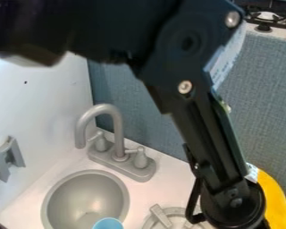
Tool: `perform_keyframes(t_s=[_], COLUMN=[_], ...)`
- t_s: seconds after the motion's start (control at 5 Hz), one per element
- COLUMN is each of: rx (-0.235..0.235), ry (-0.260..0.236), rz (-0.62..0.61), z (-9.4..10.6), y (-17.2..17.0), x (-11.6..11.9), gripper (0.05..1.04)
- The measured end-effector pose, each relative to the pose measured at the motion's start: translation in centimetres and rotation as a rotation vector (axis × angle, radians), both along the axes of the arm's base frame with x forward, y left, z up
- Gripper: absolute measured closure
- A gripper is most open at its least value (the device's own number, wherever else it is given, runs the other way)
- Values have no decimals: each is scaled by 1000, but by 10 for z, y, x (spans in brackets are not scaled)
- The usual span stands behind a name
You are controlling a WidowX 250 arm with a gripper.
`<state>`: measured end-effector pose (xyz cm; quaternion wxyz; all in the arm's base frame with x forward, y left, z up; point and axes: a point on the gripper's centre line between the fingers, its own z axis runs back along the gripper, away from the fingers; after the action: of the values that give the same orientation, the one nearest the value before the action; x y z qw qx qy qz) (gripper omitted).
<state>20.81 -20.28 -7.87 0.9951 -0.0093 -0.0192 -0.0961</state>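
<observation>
Yellow thing [273, 193]: plain surface, curved right edge; sits at lower right, left part hidden, kind unclear. Gray stove burner [161, 216]: round rim, flat bars, one slanting across the rim; lies on the pale counter [174, 184], right of the sink [54, 193], its near part out of frame.

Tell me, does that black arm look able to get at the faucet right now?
Probably yes. The black arm hangs to the right of the faucet in the picture, and nothing seems to stand between them. The blue-grey panel close behind might limit room there.
</observation>
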Motion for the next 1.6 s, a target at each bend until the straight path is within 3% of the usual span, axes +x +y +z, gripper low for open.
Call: perform_keyframes(t_s=[0.4,0.6,1.0,1.2,1.4,1.6], rx=[45,43,-21,-8,-24,-41], ry=[4,33,88,99,84,58], rz=[92,116,121,110,96,34], z=[-2,-13,-31,-30,-1,45], y=[16,18,11,15,14,-2], x=[18,25,26,21,22,29], gripper=[83,83,135,413,494,495])
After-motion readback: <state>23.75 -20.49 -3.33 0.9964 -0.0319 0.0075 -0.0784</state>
